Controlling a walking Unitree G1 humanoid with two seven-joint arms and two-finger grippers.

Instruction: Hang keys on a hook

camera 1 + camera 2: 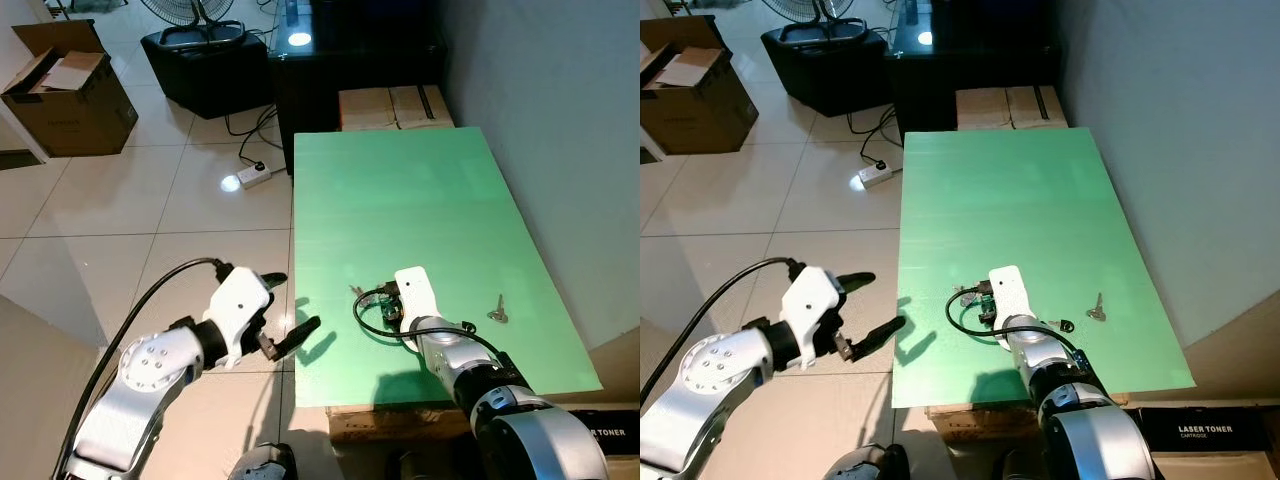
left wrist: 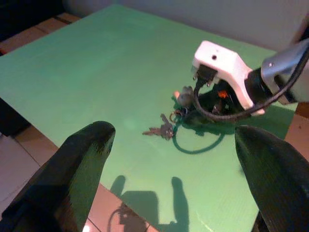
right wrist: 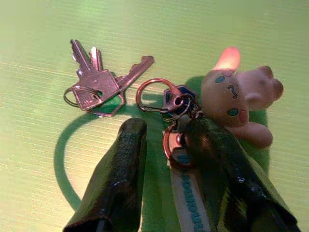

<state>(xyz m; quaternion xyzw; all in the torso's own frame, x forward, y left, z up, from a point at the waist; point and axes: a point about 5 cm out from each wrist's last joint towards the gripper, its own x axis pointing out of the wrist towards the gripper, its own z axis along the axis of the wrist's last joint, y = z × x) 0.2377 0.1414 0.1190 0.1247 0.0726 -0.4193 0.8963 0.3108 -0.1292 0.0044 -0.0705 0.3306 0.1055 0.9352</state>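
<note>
The green table carries the bunch of keys near its front edge, joined by rings to a small animal charm and a printed strap. A separate small set of keys lies well apart, at 3 o'clock from the bunch. The right gripper rests over the rings, fingers slightly parted around the strap ring; a firm grasp cannot be confirmed. The left gripper hovers over the floor beside the table's edge, at 9 o'clock from the bunch, fingers spread wide and empty.
</note>
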